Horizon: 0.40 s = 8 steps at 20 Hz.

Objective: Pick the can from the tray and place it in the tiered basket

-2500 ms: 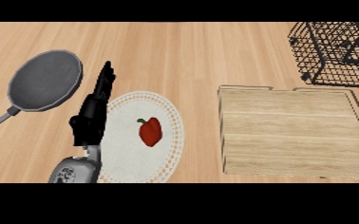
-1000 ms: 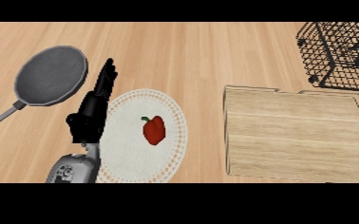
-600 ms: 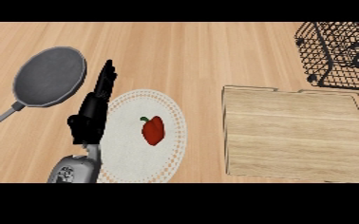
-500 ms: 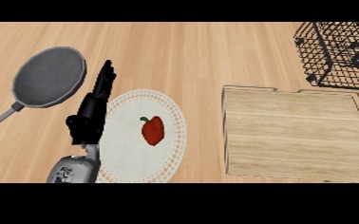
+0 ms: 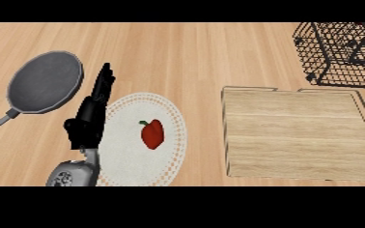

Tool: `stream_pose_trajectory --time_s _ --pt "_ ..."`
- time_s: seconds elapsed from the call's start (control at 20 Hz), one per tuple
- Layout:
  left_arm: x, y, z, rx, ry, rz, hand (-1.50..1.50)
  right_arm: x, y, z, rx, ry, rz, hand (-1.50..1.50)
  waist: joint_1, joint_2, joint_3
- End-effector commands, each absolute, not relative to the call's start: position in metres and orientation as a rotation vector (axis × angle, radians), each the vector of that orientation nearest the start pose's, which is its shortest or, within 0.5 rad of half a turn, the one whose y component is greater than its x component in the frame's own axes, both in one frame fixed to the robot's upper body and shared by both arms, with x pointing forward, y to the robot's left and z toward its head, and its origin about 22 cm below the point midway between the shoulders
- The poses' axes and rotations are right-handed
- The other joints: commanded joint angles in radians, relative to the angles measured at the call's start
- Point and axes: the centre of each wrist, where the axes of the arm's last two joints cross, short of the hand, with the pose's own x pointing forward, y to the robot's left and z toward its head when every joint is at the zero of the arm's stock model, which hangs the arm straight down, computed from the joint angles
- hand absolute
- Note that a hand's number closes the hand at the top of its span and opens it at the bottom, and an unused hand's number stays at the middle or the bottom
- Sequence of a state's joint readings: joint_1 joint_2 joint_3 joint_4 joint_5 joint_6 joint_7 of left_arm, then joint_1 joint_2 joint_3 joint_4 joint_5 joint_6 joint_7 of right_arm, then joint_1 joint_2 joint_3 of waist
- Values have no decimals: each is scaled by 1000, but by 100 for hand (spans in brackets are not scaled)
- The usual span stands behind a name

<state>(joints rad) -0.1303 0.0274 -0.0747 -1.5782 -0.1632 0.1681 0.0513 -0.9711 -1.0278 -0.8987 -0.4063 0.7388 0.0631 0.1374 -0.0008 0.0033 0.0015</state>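
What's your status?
Left hand open, resting by the plate. Right hand not in view. No can visible; tray bare. Basket far right.

We see the tiered basket only in part — its right side and top run off the view's edge, and what sits behind its black wires we cannot tell. The pan loses the end of its handle at the left edge. The left forearm is cut off at the lower edge, and the left robot hand hides part of the plate rim. The tray shows no can — none visible anywhere.
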Motion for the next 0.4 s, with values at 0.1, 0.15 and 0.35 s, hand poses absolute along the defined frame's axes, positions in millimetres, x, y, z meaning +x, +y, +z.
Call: stream_pose_trajectory --time_s 0.1,0.15,0.35 --pt "271 196 32 190 -1673 -94 0 223 -622 244 -1028 -1271 -388 -150 -13 1 2" --pt "261 215 31 205 -1661 -75 0 199 -634 244 -1033 -1264 -368 -150 -25 -5 2" --pt "264 212 31 208 -1658 -84 0 153 -653 231 -983 -1308 -355 -150 -16 -1 3"
